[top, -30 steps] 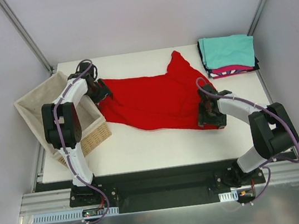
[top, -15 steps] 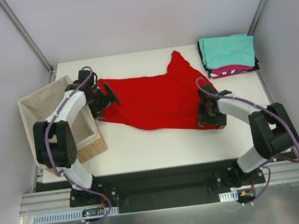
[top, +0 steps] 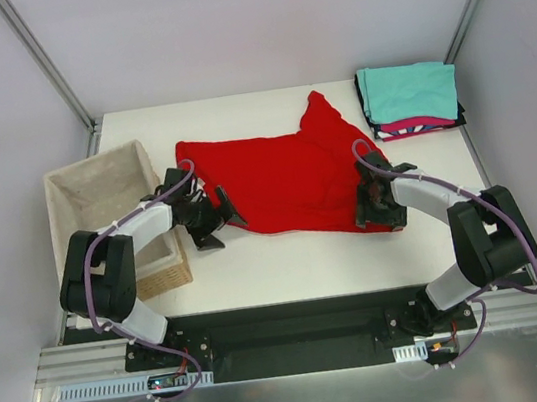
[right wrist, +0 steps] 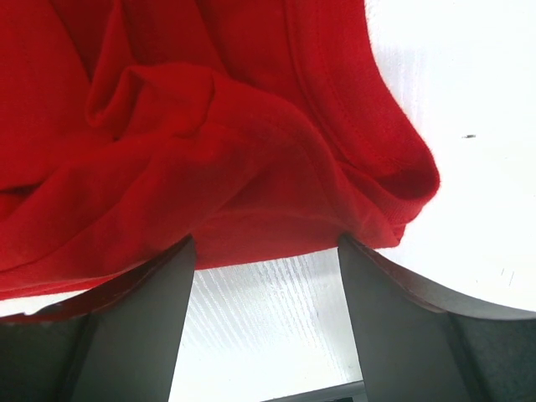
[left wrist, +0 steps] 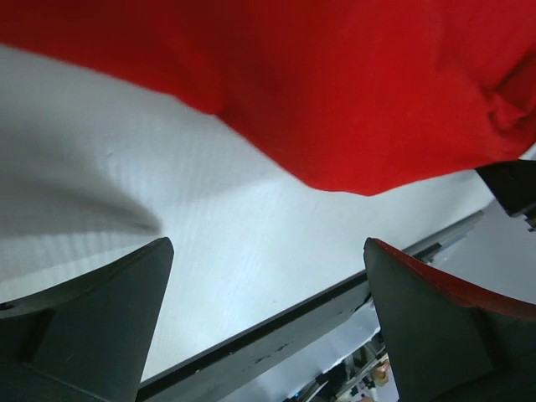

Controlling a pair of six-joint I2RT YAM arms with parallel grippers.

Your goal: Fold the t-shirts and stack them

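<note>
1. The red t-shirt (top: 275, 175) is lying spread out and rumpled across the middle of the table (top: 287, 259), with one sleeve pointing toward the far edge.
2. The left gripper (top: 216, 215) is hovering low at the shirt's near left edge, just beside the basket (top: 58, 202).
3. Its jaws are standing wide apart and released. In the left wrist view the fingers (left wrist: 92, 327) are framing bare table, and the shirt's edge (left wrist: 335, 92) is lying beyond their tips, not between them.
4. The right gripper (top: 375, 207) is sitting at the shirt's near right corner.
5. Its jaws are also standing apart. In the right wrist view the fingers (right wrist: 402, 301) are flanking a strip of bare table, and the bunched hem of the shirt (right wrist: 251, 193) is resting right at their tips. The cloth is not being pinched.
6. The folded t-shirts (top: 410, 99) are sitting stacked at the far right corner of the table, well apart from both grippers. The teal one (top: 412, 89) is lying on top, and a pink one (top: 411, 125) is peeking out under its near edge.
</note>
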